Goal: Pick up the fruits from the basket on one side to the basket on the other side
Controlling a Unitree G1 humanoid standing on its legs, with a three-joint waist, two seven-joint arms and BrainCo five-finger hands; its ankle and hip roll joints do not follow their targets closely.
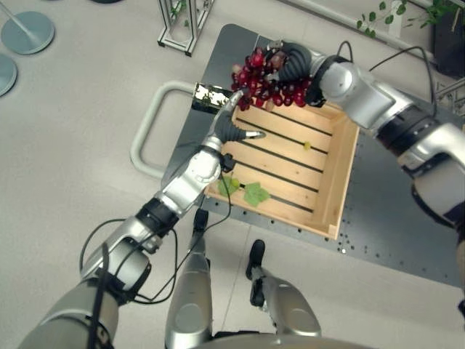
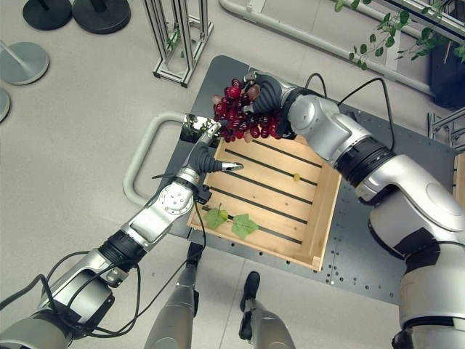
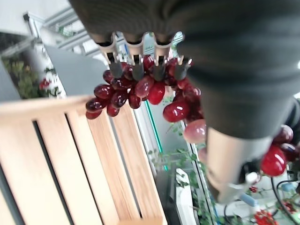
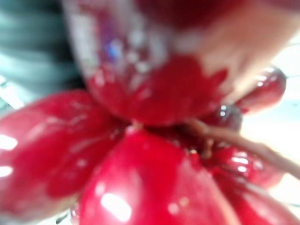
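A bunch of red grapes [image 1: 260,81] hangs above the far left corner of a wooden slatted crate [image 1: 341,182], with my right hand [image 1: 290,62] shut on its top. The grapes [image 4: 140,140] press right up against the right wrist view. My left hand [image 1: 232,127] is at the crate's left rim, just below the bunch, and it is open. Its straight fingers [image 3: 137,68] touch the grapes [image 3: 136,91] from below and the thumb sticks out over the slats. Inside the crate lie two green leaves [image 1: 251,193] and a small yellowish bit [image 1: 306,145].
The crate rests on a dark grey table [image 1: 392,225] with a white loop handle [image 1: 145,134] at its left end. A metal frame stand [image 1: 185,22] and round bases [image 1: 29,30] stand on the floor beyond. Potted greenery [image 1: 392,14] is at the far right.
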